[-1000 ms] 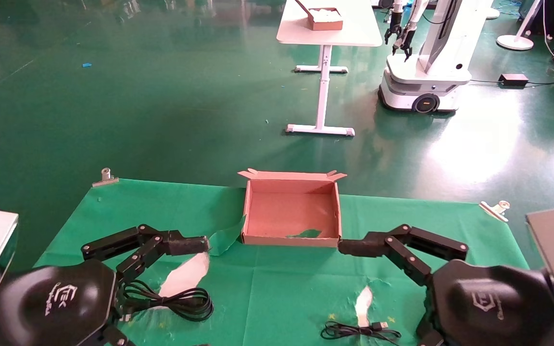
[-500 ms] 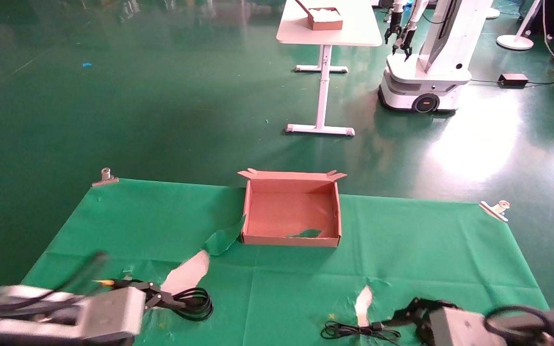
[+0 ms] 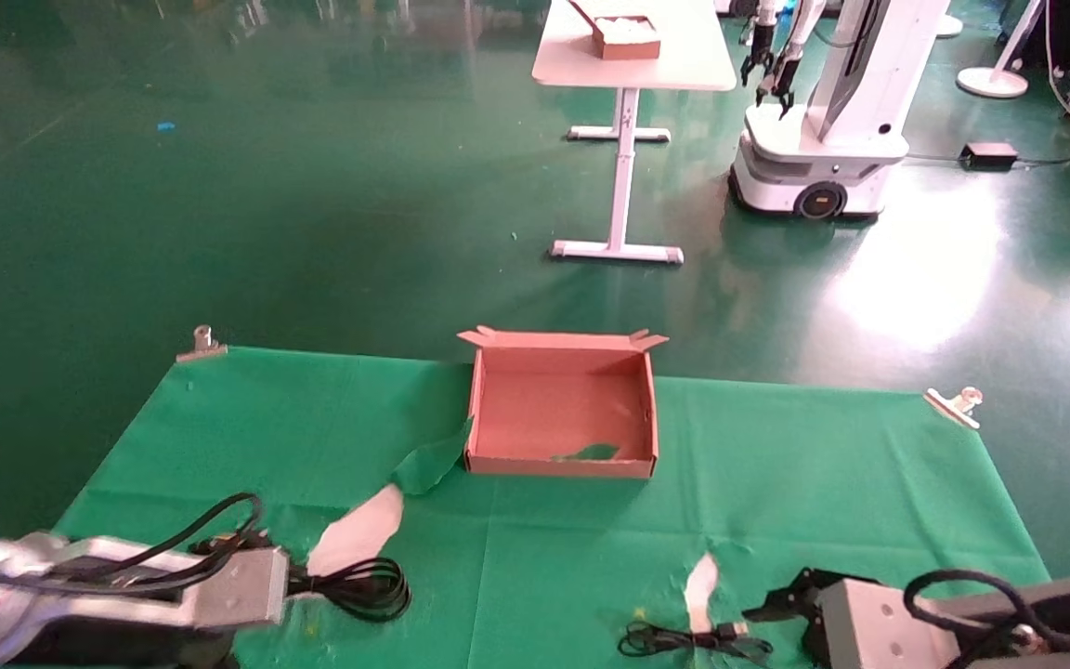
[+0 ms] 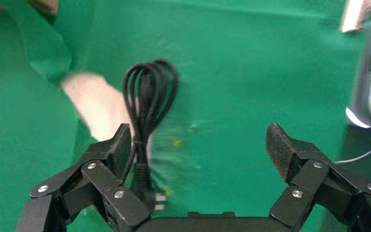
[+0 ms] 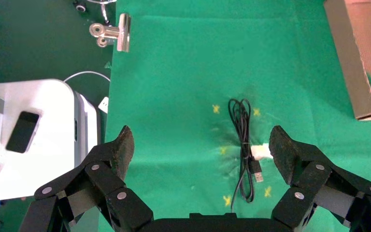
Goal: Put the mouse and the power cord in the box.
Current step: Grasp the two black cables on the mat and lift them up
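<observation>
Waiting to be packed: nothing has gone into the box (image 3: 561, 423) yet; its floor shows bare cardboard, and it sits at the middle of the far side of the table (image 3: 869, 483)
Power cord: the power cord (image 4: 147, 99) lies looped on the green cloth at the near left, well apart from the box
Mouse: only a thin cable (image 5: 244, 145) with a USB plug shows on the cloth at the near right; the mouse body itself is not visible in any view
Left gripper: the left gripper (image 4: 198, 154) hangs over the power cord with jaws spread wide, holding nothing, one fingertip just beside the loops
Right gripper: the right gripper (image 5: 200, 147) hangs over the thin cable, jaws wide, empty
Left to do: by my reading, both grasps and both placements remain
</observation>
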